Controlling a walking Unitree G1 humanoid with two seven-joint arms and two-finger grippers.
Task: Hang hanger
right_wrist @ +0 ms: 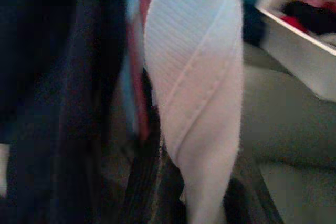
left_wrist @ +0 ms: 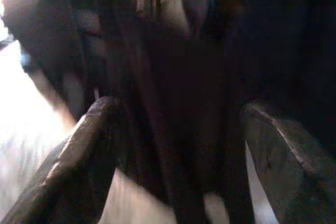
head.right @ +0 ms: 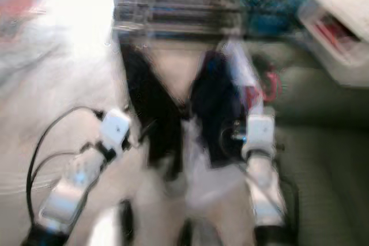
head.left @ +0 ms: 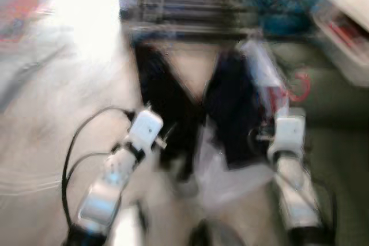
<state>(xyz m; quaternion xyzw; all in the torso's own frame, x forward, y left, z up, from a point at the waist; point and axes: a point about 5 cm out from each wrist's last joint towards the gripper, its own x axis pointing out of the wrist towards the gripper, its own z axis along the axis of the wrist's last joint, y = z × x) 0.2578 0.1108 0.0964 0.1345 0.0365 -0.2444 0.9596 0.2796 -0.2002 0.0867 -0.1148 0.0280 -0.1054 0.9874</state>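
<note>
Garment [head.left: 230, 113], dark and blurred, hangs between spread left tool [left_wrist: 173, 156] and right tool [right_wrist: 189, 192], grip unclear.

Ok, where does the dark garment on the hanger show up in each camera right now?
Left eye: dark garment at centre, blurred, between the two arms.
Right eye: centre, shifted a little left.
Left wrist: a dark mass ahead between the two black fingers.
Right wrist: along one side, beside a white strip of cloth.
Shared landmark: the white bin, seen in both eye views and the right wrist view.
</note>
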